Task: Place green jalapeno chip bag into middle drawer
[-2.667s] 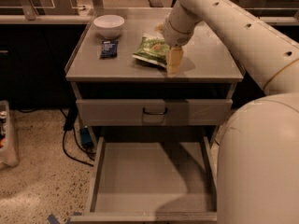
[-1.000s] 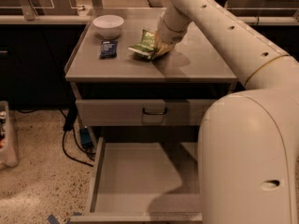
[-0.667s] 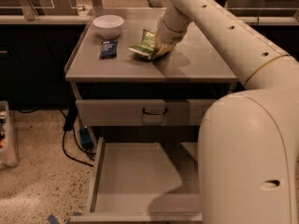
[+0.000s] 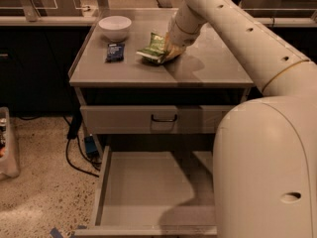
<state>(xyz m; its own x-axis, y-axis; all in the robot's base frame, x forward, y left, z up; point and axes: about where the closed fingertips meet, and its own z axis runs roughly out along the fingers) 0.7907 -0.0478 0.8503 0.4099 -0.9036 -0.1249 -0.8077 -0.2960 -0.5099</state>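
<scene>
The step in hand is the pickup. The tool is down on the counter, touching the right edge of the green chip bag, at the bag's 3 o'clock. It has closed on the bag. The bag lies on the counter top, a little in front of the middle. A blue packet is at its 9 o'clock and a white bowl at its 10 o'clock, both apart from it. The arm reaches in from 2 o'clock.

The drawer is pulled out with a bare floor, at 6 o'clock from the bag, well below the counter and under a closed drawer front. Nothing has gone into it yet.

As I judge it, the next move needs a firm hold on the crinkly bag. The bag must then be lifted clear, carried toward 6 o'clock past the counter's front edge, and lowered over the drawer floor. The arm's bulky near section hides the drawer's right side, so the path is tight there.
</scene>
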